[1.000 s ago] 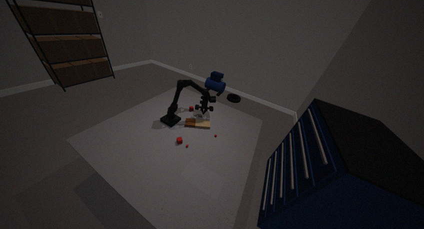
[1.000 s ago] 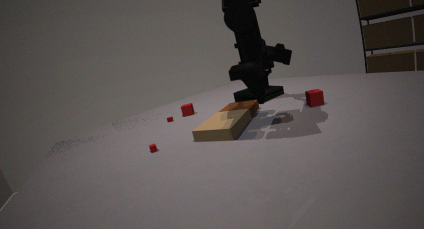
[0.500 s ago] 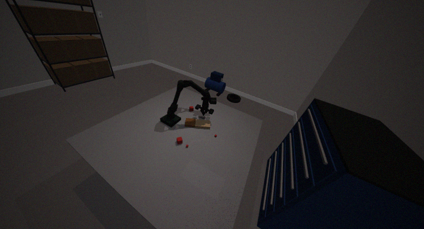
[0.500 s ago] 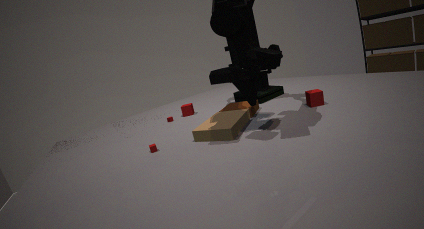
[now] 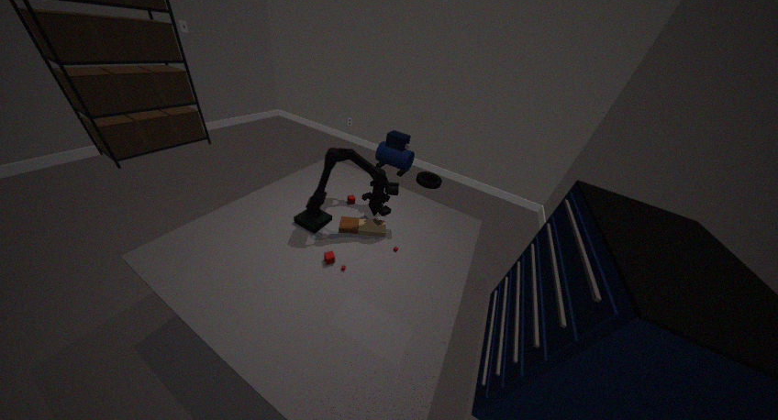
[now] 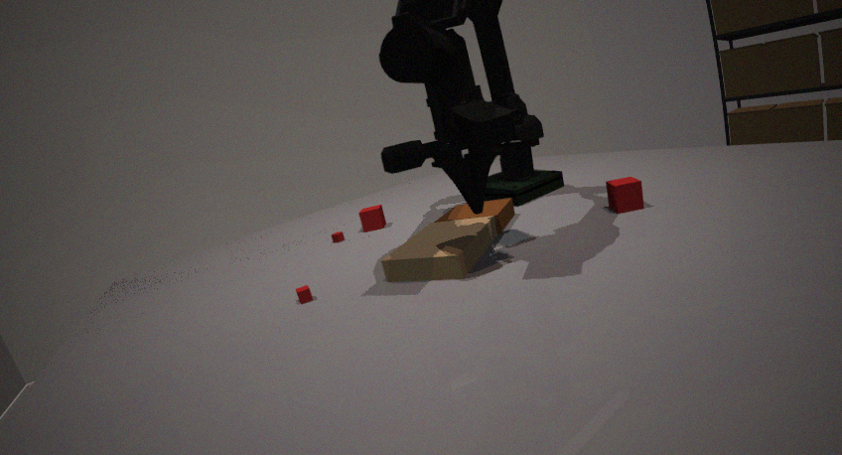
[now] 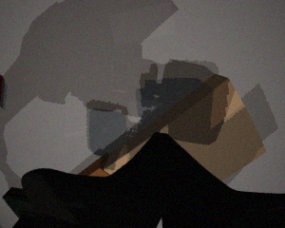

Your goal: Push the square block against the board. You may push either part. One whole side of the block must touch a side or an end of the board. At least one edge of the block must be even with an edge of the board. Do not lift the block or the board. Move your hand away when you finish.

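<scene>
The orange square block (image 5: 349,225) (image 6: 501,209) (image 7: 99,173) lies flat with one side against the end of the tan board (image 5: 373,229) (image 6: 420,241) (image 7: 247,142). No gap shows at the seam, and their long edges look in line along the side that faces right in the exterior view. My gripper (image 5: 376,214) (image 6: 478,212) (image 7: 160,138) is shut and empty. Its tip hangs above the two parts, overlapping the seam in the exterior view. How high it hangs is hard to tell. The gripper hides part of the board and block in the wrist view.
A large red cube (image 5: 350,199) (image 6: 625,195) stands behind the parts. Another large red cube (image 5: 328,257) (image 6: 371,219) and two small ones, one nearer the block (image 5: 343,267) (image 6: 337,236) and one near the board (image 5: 395,248) (image 6: 303,294), lie on the opposite side.
</scene>
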Controlling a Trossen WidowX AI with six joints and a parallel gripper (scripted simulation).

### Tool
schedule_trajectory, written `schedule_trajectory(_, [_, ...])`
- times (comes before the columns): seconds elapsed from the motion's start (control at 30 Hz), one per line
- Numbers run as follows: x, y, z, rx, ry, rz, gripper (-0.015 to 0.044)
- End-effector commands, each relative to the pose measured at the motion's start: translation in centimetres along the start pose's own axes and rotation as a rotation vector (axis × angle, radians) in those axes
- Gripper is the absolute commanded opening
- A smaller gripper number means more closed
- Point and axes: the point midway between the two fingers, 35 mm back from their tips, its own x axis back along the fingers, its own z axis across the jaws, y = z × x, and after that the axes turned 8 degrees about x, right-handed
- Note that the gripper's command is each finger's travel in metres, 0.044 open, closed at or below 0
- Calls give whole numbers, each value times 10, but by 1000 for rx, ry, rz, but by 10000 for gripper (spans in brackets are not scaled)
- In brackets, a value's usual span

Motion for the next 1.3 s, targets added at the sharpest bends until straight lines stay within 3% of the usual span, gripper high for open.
schedule_trajectory(0.0, [1,-5,-8,-153,0,-3,0])
schedule_trajectory(1.27, [4,-64,-61,-1464,-5,-5,0])
